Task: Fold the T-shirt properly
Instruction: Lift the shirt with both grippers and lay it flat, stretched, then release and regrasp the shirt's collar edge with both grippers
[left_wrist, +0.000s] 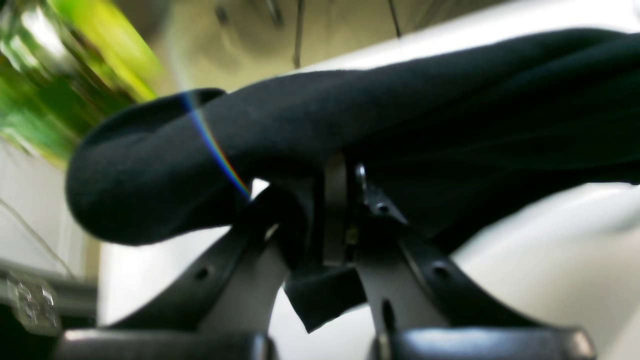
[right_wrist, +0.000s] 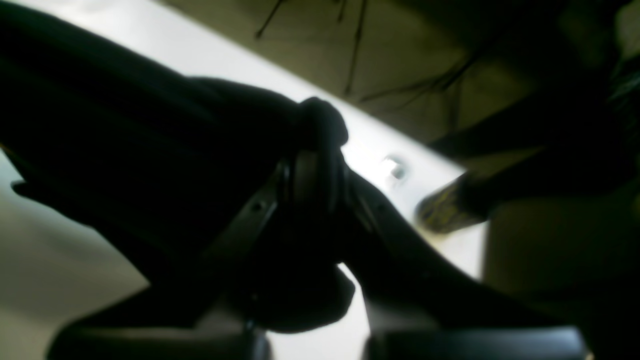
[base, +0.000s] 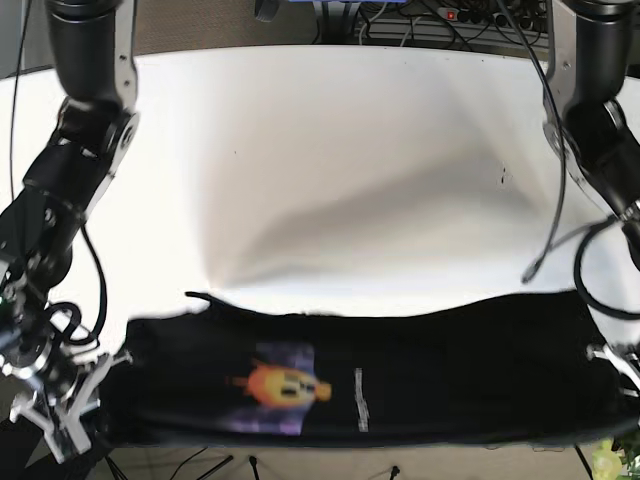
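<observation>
The black T-shirt (base: 400, 375), with an orange print (base: 280, 385) on it, hangs stretched along the near edge of the white table (base: 330, 150). At the right end of the shirt in the base view, my left gripper (base: 607, 358) holds one edge. In the left wrist view that left gripper (left_wrist: 345, 172) is shut on a fold of the black T-shirt (left_wrist: 400, 115). My right gripper (base: 105, 368) is at the shirt's left end in the base view. The right wrist view shows the right gripper (right_wrist: 317, 162) shut on a bunch of the T-shirt (right_wrist: 150, 150).
A power strip and cables (base: 450, 15) lie beyond the table's far edge. A loose cable (base: 548, 200) hangs from the arm on the right of the base view. Blurred green shapes (left_wrist: 60, 65) fill the upper left of the left wrist view.
</observation>
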